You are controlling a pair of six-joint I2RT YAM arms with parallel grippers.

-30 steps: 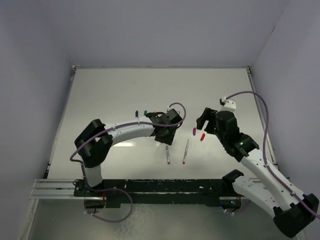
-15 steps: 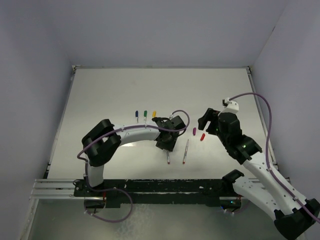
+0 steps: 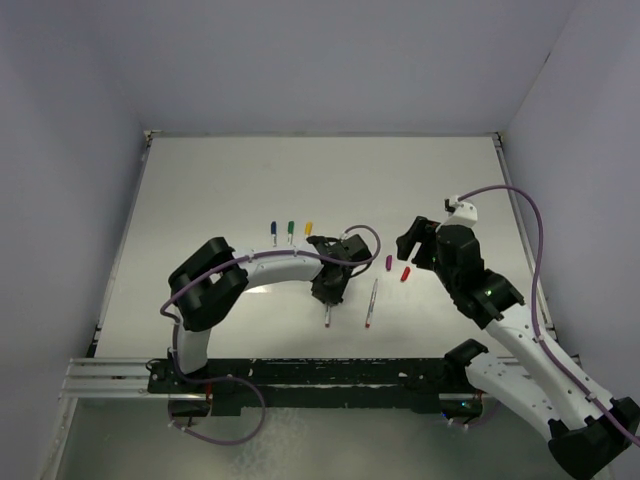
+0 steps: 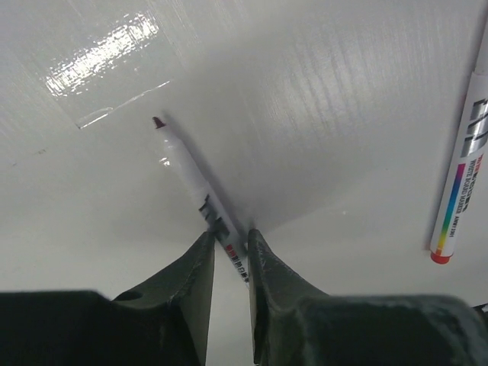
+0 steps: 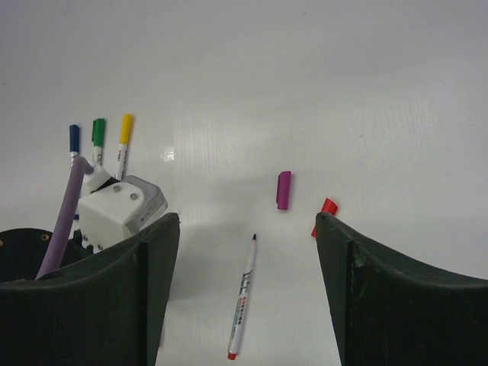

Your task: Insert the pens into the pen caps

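Observation:
An uncapped pen (image 4: pixel 187 171) with a dark red tip lies on the white table. My left gripper (image 4: pixel 229 235) is closing on its rear part, a fingertip on either side of the barrel; from above, the pen (image 3: pixel 327 316) sticks out below the gripper (image 3: pixel 329 290). A second bare pen (image 5: pixel 242 309) (image 3: pixel 371 303) lies to the right, dark tip pointing away. A purple cap (image 5: pixel 283 190) (image 3: pixel 388 262) and a red cap (image 5: pixel 326 207) (image 3: pixel 405 272) lie beyond it. My right gripper (image 5: pixel 245 221) (image 3: pixel 411 240) hangs wide open above them, holding nothing; its right finger hides part of the red cap.
Three pens wearing blue (image 3: pixel 273 228), green (image 3: pixel 290 228) and yellow (image 3: pixel 308 228) caps lie in a row behind the left arm. The left wrist's white camera block (image 5: pixel 122 210) sits close to the right gripper's left finger. Raised walls border the table.
My left gripper moved towards the near edge onto the red-tipped pen and its jaws narrowed around the barrel; the pen shifted slightly left. The right gripper drifted slightly right early on and then held still.

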